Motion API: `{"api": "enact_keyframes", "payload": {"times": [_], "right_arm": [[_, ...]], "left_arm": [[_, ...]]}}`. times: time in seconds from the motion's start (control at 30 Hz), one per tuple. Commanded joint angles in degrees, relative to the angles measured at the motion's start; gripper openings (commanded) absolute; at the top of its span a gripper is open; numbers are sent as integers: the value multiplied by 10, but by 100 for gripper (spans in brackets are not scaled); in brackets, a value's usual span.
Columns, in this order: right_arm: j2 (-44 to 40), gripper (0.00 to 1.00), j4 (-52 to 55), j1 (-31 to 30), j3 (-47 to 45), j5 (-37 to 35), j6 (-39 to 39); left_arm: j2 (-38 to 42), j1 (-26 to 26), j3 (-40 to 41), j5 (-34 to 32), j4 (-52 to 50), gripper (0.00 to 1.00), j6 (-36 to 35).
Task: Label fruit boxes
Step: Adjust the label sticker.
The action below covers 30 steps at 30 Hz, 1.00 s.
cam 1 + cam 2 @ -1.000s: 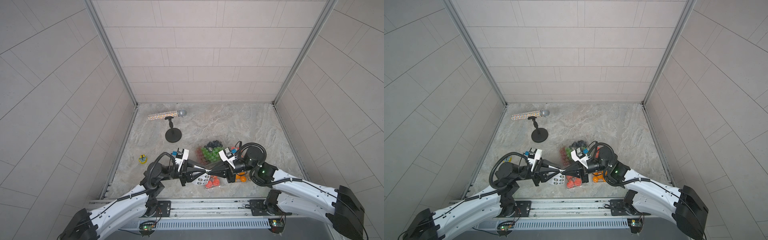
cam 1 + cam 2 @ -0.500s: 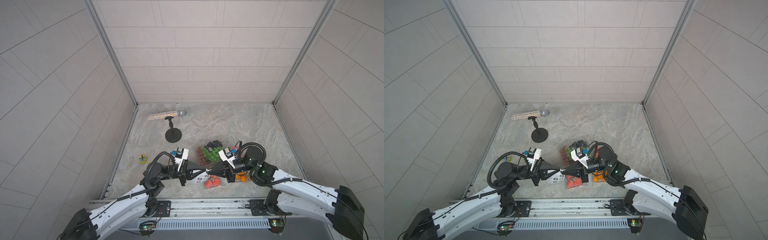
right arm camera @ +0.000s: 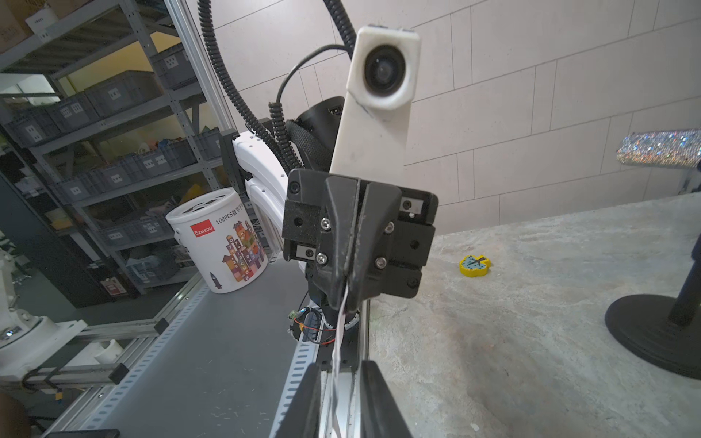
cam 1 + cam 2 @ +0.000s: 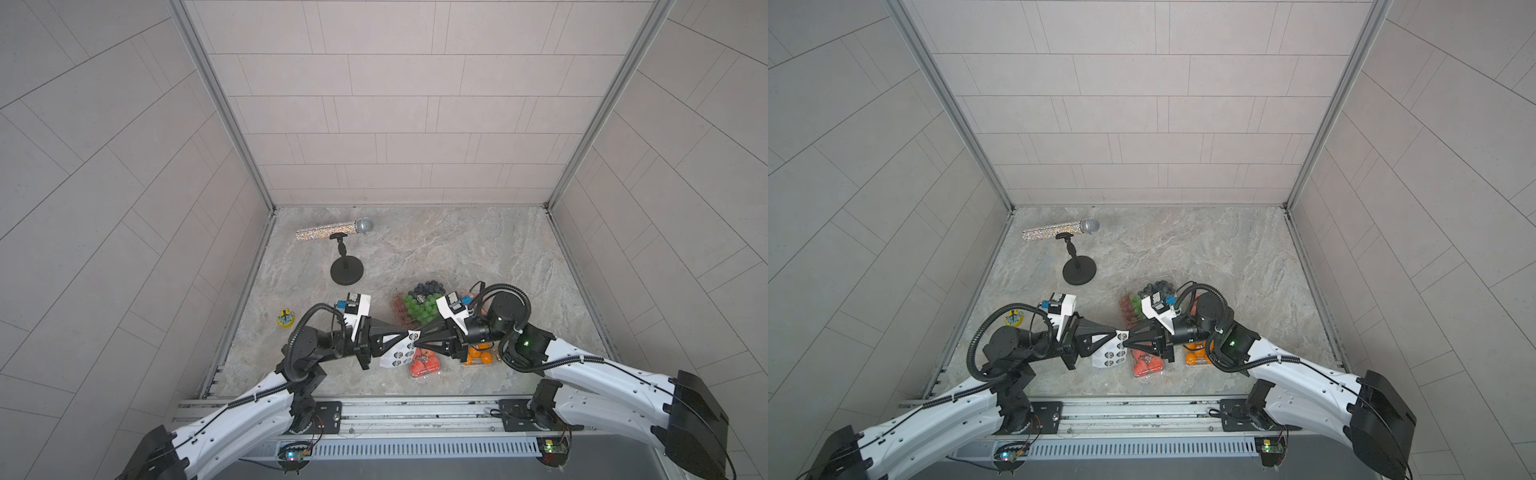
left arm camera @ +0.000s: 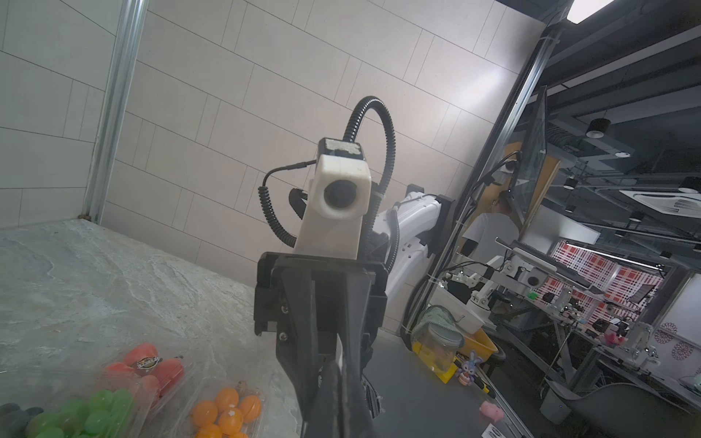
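left gripper [image 4: 408, 332]: clamped on sheet [image 4: 397, 354] | right gripper [image 4: 417, 342]: jaws slightly parted around sheet edge | red box [image 4: 424, 365]: beneath right gripper tips | orange box [image 4: 478, 358]: partly under its body | grape box [image 4: 417, 306]: just beyond it

A second ago the left gripper [image 4: 406, 332] stood partly open around the sticker sheet [image 4: 398, 354]. Its jaws have since closed flat on the sheet's edge. The right gripper [image 4: 416, 341], clamped on the same sheet until just now, has parted its fingers [image 3: 309, 398], leaving a gap either side of the sheet between them.
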State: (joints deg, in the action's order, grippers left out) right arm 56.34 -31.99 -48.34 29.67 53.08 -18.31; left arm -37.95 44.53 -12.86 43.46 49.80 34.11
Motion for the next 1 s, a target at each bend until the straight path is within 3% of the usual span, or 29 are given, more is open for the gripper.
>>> {"api": "enact_keyframes", "payload": {"times": [0.0, 0.27, 0.63, 0.8, 0.97], "right_arm": [[0, 18, -25, 0, 5, 0, -1], [7, 7, -32, -2, 9, 9, -5], [13, 10, -38, -1, 9, 7, -2], [18, 2, -40, -2, 10, 17, -1], [21, 0, -50, -1, 8, 24, -1]], "left_arm": [[5, 0, -13, 2, 8, 0, -1], [1, 0, -12, 1, 14, 0, 0], [-14, 0, -9, 12, 27, 0, 3], [-12, 0, -7, 13, 31, 0, 5], [-7, 0, -6, 6, 14, 0, 0]]}}
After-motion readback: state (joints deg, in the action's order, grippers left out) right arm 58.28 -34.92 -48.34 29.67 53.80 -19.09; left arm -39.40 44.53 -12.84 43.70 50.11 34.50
